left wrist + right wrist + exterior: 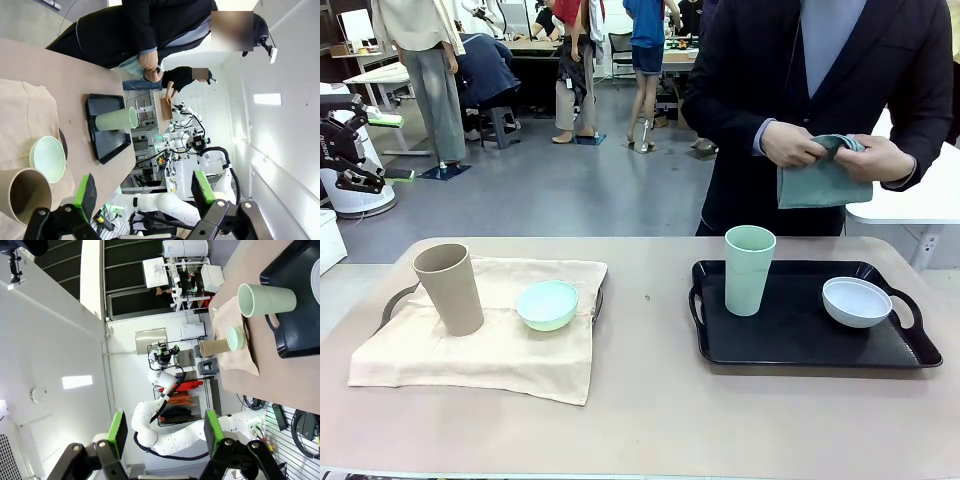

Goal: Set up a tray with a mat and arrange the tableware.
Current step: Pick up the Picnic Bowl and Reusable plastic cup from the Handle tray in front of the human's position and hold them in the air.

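Left wrist view: tan cup (27, 200) stands clear of the spread fingers (86, 195) (nothing held).

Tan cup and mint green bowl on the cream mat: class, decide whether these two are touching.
Apart. The front view shows a bare strip of cream mat between the tan cup and the mint green bowl.

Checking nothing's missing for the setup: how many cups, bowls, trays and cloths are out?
Cups: 2 (tan cup, pale green cup)
Bowls: 2 (mint green bowl, white bowl)
Trays: 2 (black tray, covered tray)
Cloths: 2 (cream mat, grey-green cloth, hand-held)
Total: 8
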